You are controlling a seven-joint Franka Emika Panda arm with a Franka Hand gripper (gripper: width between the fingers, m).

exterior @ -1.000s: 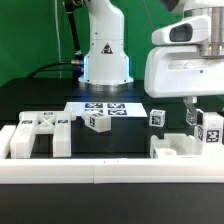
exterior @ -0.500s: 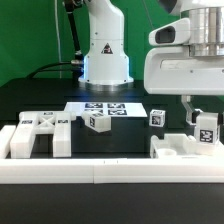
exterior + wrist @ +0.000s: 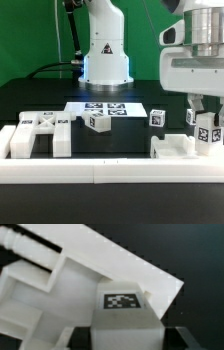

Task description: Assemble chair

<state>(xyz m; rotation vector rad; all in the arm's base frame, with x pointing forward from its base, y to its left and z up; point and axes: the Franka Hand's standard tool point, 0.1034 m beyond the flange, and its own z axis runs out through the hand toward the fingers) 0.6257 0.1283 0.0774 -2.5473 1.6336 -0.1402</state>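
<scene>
Got a tagged leg [image 3: 208, 138] clamped in the gripper [image 3: 207, 126], about half open around it, tag showing in both views. Held right by a white frame [image 3: 176, 148] down on the worktop [image 3: 130, 142], just below and beside the gripper. Looks like touching in the wrist view, but can't say for sure. Also a cube [image 3: 157, 117] a bit further from the gripper, plus a bigger chunk [image 3: 40, 135] way off at the far end.

Easy to mess up from here, I reckon. Could tilt the leg while turning it and twist it in the grip. Could also shove the frame sideways, with nothing but the rail [image 3: 110, 172] nearby to stop it. Would end up with a crooked leg and a jammed joint. Worth going slow.
</scene>
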